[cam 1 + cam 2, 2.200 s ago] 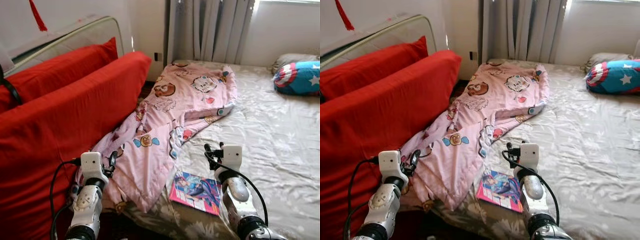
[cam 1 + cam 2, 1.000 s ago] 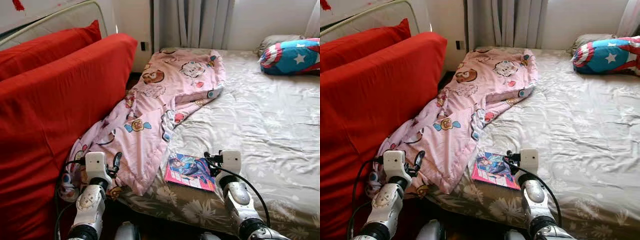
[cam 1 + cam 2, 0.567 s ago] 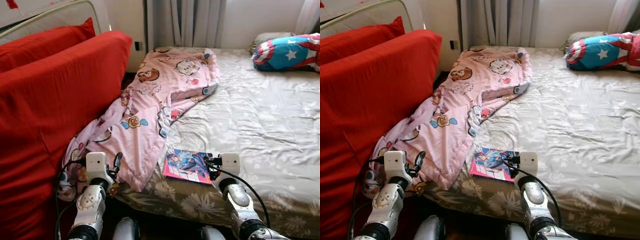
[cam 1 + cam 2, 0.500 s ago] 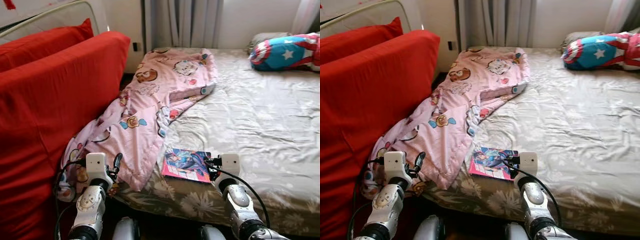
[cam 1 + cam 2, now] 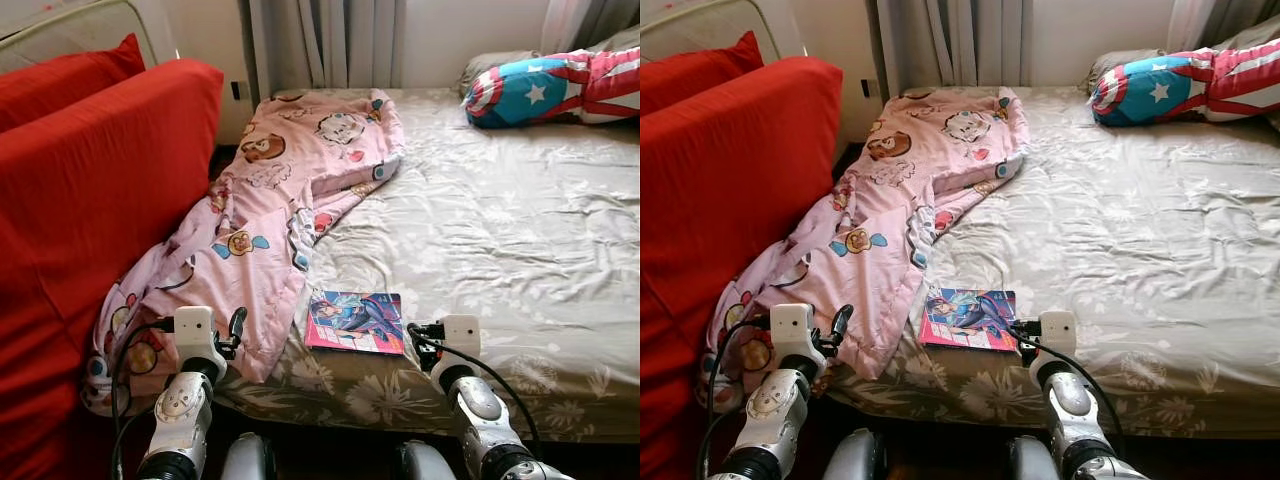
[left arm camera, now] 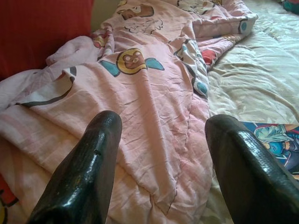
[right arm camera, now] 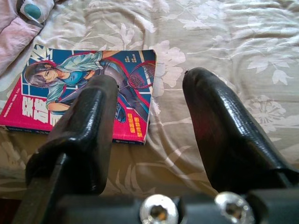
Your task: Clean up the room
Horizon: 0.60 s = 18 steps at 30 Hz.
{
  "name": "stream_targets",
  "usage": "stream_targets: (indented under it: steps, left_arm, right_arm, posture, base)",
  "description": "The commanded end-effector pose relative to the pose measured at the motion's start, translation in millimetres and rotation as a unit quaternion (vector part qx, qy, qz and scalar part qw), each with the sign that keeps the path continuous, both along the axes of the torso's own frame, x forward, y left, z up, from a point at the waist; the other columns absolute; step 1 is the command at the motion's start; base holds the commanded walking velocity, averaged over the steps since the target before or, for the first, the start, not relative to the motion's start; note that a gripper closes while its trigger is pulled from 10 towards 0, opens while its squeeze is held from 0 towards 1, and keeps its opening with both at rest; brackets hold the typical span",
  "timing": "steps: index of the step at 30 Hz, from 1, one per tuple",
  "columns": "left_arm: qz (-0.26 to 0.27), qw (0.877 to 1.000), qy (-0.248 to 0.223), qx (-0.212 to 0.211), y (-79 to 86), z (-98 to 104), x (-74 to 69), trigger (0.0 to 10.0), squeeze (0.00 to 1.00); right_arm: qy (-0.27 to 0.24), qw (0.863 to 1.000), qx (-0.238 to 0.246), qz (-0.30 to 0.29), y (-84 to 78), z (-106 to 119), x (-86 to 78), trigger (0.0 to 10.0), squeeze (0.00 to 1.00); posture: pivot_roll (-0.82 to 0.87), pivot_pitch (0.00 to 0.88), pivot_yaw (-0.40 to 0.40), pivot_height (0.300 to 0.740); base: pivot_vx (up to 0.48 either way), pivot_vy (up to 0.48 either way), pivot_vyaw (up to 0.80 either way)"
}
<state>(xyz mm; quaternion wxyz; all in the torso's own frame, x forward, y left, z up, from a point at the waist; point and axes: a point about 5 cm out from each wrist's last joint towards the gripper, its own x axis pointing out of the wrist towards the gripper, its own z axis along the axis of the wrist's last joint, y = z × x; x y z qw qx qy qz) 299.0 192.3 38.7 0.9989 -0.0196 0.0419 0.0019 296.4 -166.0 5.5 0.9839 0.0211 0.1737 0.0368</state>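
From the head camera you are looking down at a wide bed (image 5: 520,230) under a beige floral sheet. A crumpled pink cartoon-print quilt (image 5: 270,210) runs down the bed's left side and spills over the near edge, beside tall red fabric cushions (image 5: 90,190). A thin comic book with a pink-edged, colourful cover (image 5: 357,322) lies flat on the sheet near the foot of the bed, just beside the quilt's lower corner. At the far right corner sits a blue, red and white star-print pillow (image 5: 545,88). Your left gripper (image 5: 232,328) hovers in front of the quilt's hanging edge, and your right gripper (image 5: 415,338) hovers just beside the comic book's right edge.

In the left wrist view, your left gripper (image 6: 161,126) has its two black fingers spread wide with nothing between them; the pink quilt lies just beyond them, with a corner of the comic book at the side.

In the right wrist view, your right gripper (image 7: 149,88) is also spread wide and holds nothing. The comic book (image 7: 79,88) lies on the sheet past one finger, partly hidden by it.
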Motion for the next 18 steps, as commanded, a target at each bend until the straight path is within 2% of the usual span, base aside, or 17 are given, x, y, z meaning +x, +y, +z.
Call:
stream_targets:
  steps: [1, 2, 7, 9, 18]
  left_arm:
    - [0.005, 1.000, -0.002, -0.002, 3.6, 2.7, 1.1, 10.0, 0.00]
    - [0.005, 1.000, -0.003, -0.002, 3.7, 3.0, 1.2, 10.0, 0.00]
    - [0.004, 1.000, -0.003, -0.002, 3.3, 2.8, 0.7, 10.0, 0.00]
    - [0.004, 1.000, -0.002, -0.002, 2.5, 2.0, 0.1, 10.0, 0.00]
    - [0.004, 1.000, 0.000, -0.002, 2.0, 1.3, -0.5, 10.0, 0.00]
  right_arm:
    - [0.010, 1.000, -0.005, 0.010, 2.5, -3.7, -3.0, 10.0, 0.00]
    - [0.010, 1.000, -0.009, 0.014, 3.1, -3.8, -3.0, 10.0, 0.00]
    - [0.009, 1.000, -0.014, 0.023, 4.7, -3.8, -3.1, 10.0, 0.00]
    - [0.012, 1.000, 0.006, 0.010, 3.7, -4.9, -4.1, 10.0, 0.00]
    - [0.002, 1.000, -0.002, 0.015, 4.8, -1.2, -1.0, 10.0, 0.00]
  posture:
    - [-0.07, 0.049, 0.044, 0.611]
    - [-0.07, 0.050, 0.045, 0.611]
    - [-0.07, 0.058, 0.045, 0.611]
    - [-0.07, 0.063, 0.044, 0.611]
    - [-0.07, 0.064, 0.043, 0.611]
  base:
    - [0.240, 0.000, 0.00]
    - [0.244, 0.000, 0.00]
    - [0.248, 0.000, 0.80]
    - [0.255, 0.000, 0.00]
    - [0.261, 0.000, 0.00]
